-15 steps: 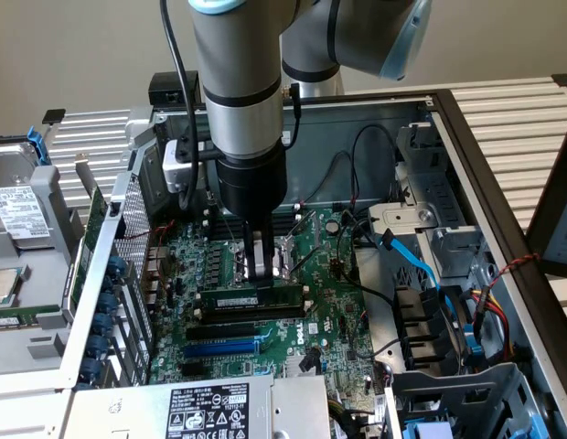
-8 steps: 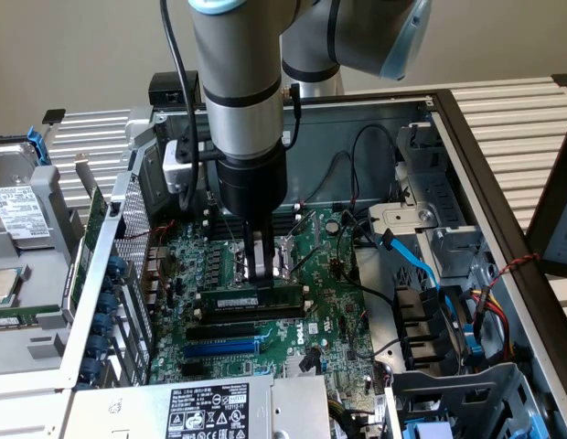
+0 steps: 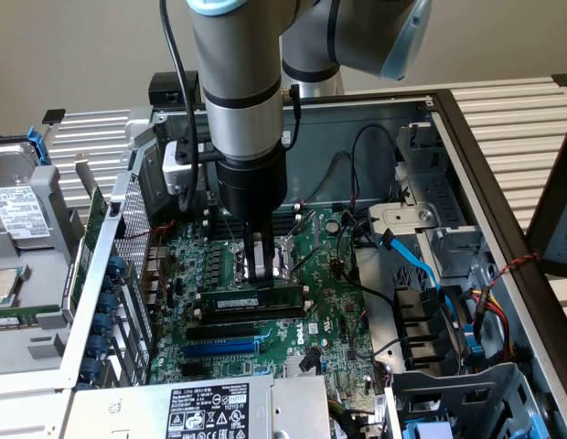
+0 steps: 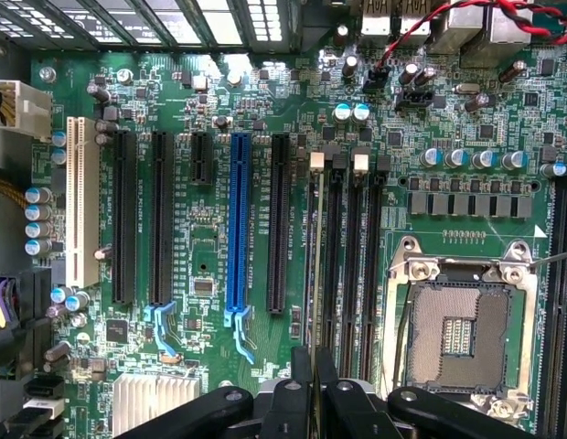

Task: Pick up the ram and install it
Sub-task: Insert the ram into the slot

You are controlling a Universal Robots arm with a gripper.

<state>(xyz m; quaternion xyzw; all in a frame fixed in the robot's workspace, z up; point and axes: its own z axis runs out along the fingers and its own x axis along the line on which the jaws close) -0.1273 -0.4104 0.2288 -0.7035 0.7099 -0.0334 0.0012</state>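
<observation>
The ram (image 3: 250, 300) is a long green stick with a white label. It stands on edge along the first black memory slot of the motherboard (image 3: 325, 315). My gripper (image 3: 259, 273) comes straight down on its middle, with the two fingers shut on its top edge. In the wrist view the ram (image 4: 315, 265) shows edge-on as a thin line over its slot, beside the other black memory slots (image 4: 357, 265). The gripper (image 4: 313, 364) pinches it there. I cannot tell how deep the ram sits in the slot.
A blue expansion slot (image 4: 238, 219) and black slots lie to one side of the ram, and the open CPU socket (image 4: 466, 329) to the other. Black and blue cables (image 3: 416, 261) cross the exterior view's right. The power supply (image 3: 210, 407) sits in front, and the case wall (image 3: 110, 238) on the left.
</observation>
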